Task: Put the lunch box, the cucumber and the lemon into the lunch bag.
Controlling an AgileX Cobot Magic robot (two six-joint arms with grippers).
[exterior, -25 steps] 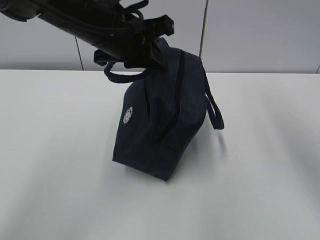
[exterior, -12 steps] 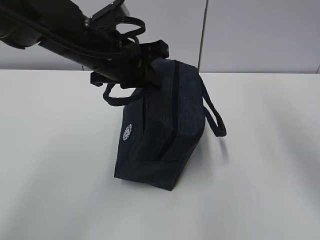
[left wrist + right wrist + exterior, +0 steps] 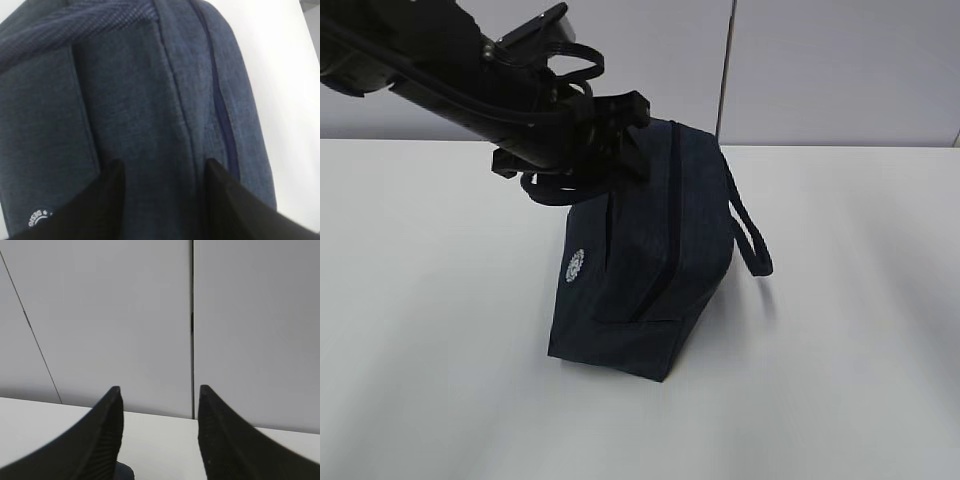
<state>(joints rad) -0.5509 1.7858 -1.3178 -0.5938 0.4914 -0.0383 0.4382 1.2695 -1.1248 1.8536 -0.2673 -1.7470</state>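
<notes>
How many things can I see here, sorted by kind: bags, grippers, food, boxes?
Dark navy fabric lunch bag: 1
Black grippers: 2, the left gripper at the bag's top and the right gripper over the white table
Food: 0 in view
Boxes: 0 in view
Total: 3

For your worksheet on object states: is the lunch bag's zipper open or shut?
Shut: the lunch bag shows an unbroken zipper line with no silver lining visible.

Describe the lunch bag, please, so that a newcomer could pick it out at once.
On the white table, near the middle, under the left gripper, stands the lunch bag. It is a dark navy fabric box with loop handles, a dark zipper line and a small white emblem.
</notes>
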